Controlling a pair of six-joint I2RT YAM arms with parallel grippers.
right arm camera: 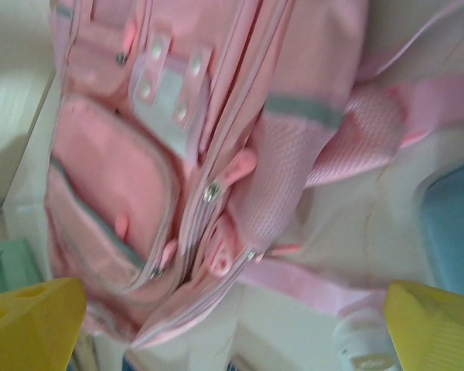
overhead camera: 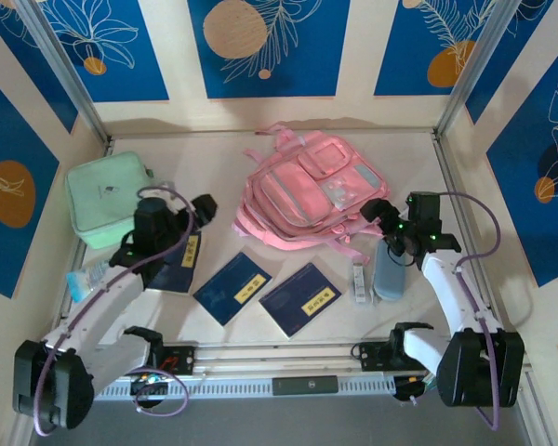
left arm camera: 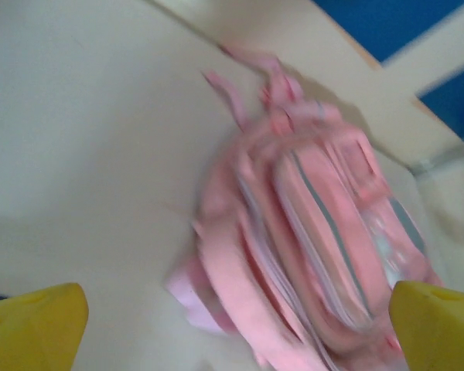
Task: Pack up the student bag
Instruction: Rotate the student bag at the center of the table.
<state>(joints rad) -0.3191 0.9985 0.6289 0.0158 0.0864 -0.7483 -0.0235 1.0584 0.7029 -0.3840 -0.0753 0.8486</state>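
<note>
- A pale table [overhead camera: 260, 158] is boxed in by blue-patterned walls, with everything laid out on it.
- The student bag [overhead camera: 307, 190] is found lying flat at the back, a bit right of centre, pockets facing up and straps trailing toward the near side.
- A mint green zip case [overhead camera: 107, 197] is parked at the far left, well apart from the bag.
- The left gripper [left arm camera: 236, 328] is held left of the bag and aimed at it, jaws spread wide, nothing gripped.
- The right gripper [right arm camera: 232, 325] is held just off the bag's right near corner, jaws also gaping, nothing gripped.
- Three navy booklets [overhead camera: 232, 288] with yellow labels are lined up along the near side; the leftmost is partly covered by the left arm.
- A grey-blue pouch [overhead camera: 389, 274] is laid beside the right arm.
- A small white thing [overhead camera: 359, 282] is set just left of that, too small to be made out.
</note>
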